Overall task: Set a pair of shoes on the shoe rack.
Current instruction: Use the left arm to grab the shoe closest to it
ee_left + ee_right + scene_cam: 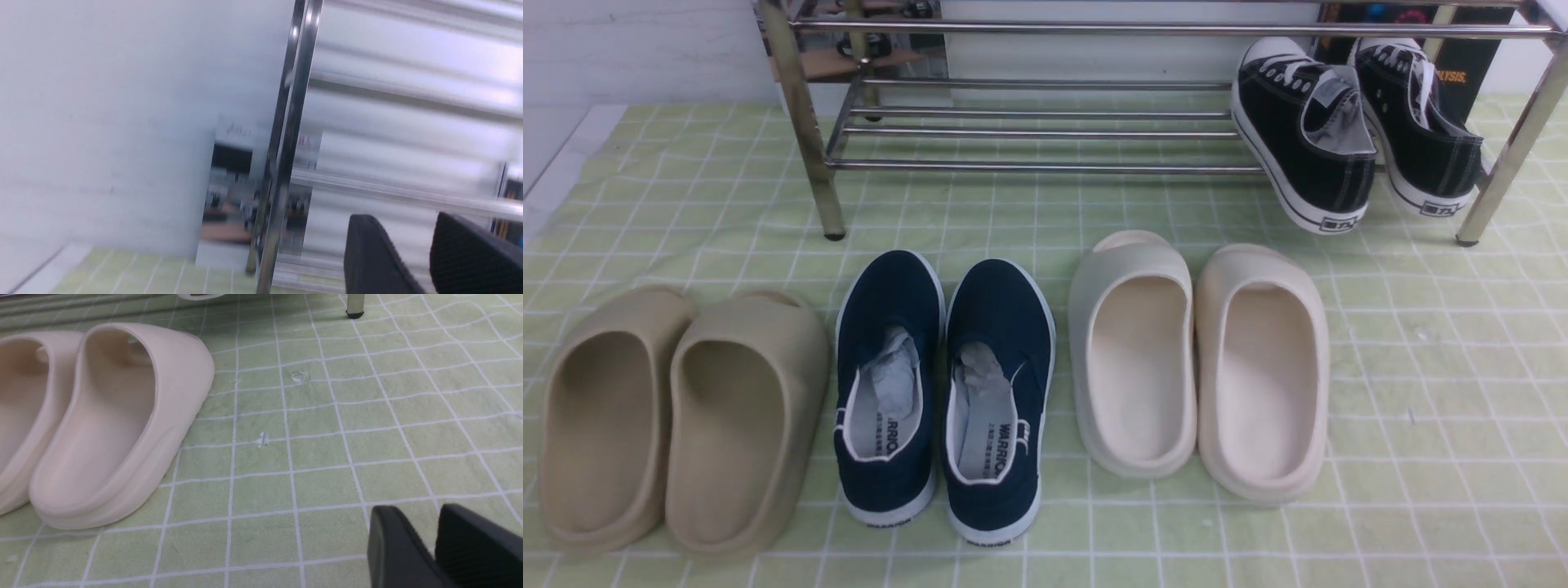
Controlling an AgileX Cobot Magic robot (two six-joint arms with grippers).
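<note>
the pair of shoes point(992, 322) sits on the bench point(1421, 367), side by side between tan foam slippers point(686, 416) and cream foam slippers point(1201, 359). the shoes are navy canvas with white rubber soles, and crumpled paper point(894, 376) is stuffed in each opening. behind stands the shoe rack point(1045, 167), shiny chrome tubes and parallel rods. its lower shelf holds black lace-up sneakers point(1307, 139) at the right end, heels tipped down over the front rod. the left hand point(408, 232) and right hand point(423, 522) each show textured black fingers slightly parted, grasping nothing.

sneakers point(1307, 171) occupy rack point(1045, 167) right end, left free
</note>
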